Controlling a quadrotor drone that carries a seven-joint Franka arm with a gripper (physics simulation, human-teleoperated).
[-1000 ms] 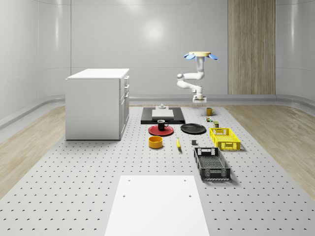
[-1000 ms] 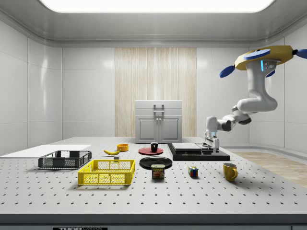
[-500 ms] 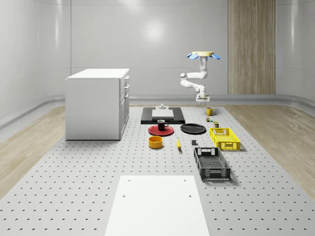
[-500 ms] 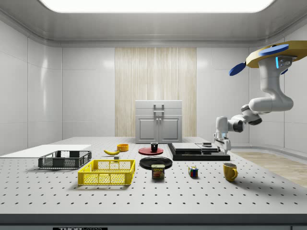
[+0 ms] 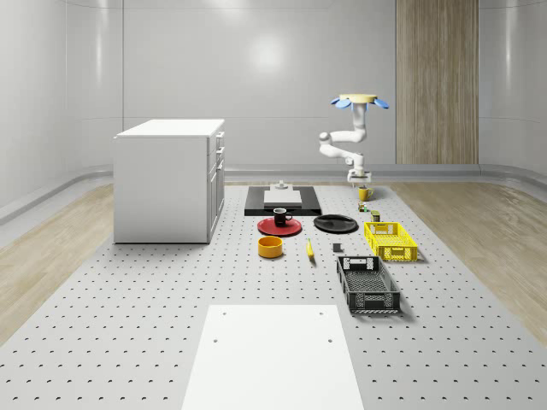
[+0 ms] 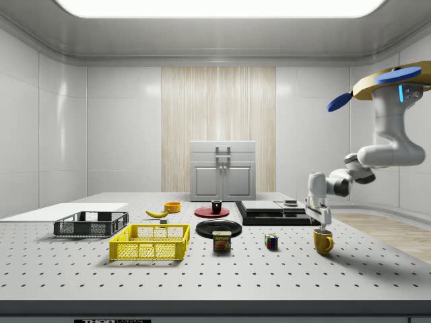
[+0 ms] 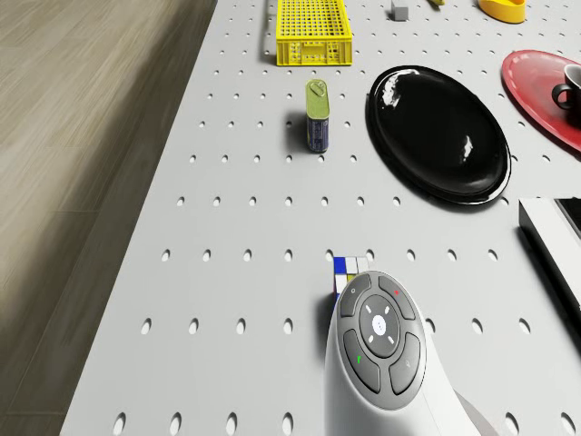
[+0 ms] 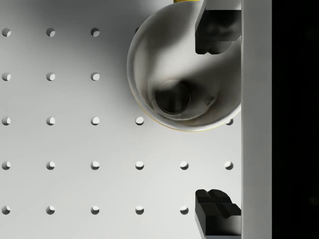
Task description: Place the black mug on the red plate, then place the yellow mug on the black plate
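black mug [image 5: 281, 217]: upright on the red plate [image 5: 279, 227], mid-table, just in front of the black tray [image 5: 283, 201] (first half of the task reads as done).
black plate [image 5: 335, 224]: bare, beside the red plate toward the whole-scene view's right; glossy top seen in the drone view [image 7: 439, 133].
spam can [image 6: 221, 241]: in the side view, in front of the black plate, between the yellow crate [image 6: 151, 242] and the cube [image 6: 271, 241].
yellow mug [image 6: 323, 241]: upright on the table near its far right corner in the whole-scene view [image 5: 365, 194], well apart from the black plate; wrist view looks straight down into it [image 8: 182, 69].
gripper [image 6: 324, 219]: pointing down, directly above the yellow mug, fingertips about at its rim; whether they touch it, cannot tell.
fingers [image 8: 217, 30]: spread wide, 1 over the mug's mouth, the other [image 8: 215, 211] over bare table outside the mug; nothing held.
drone [image 6: 397, 79]: hovering high above the table's far right edge area, past the mug, arm bent down and back toward it.
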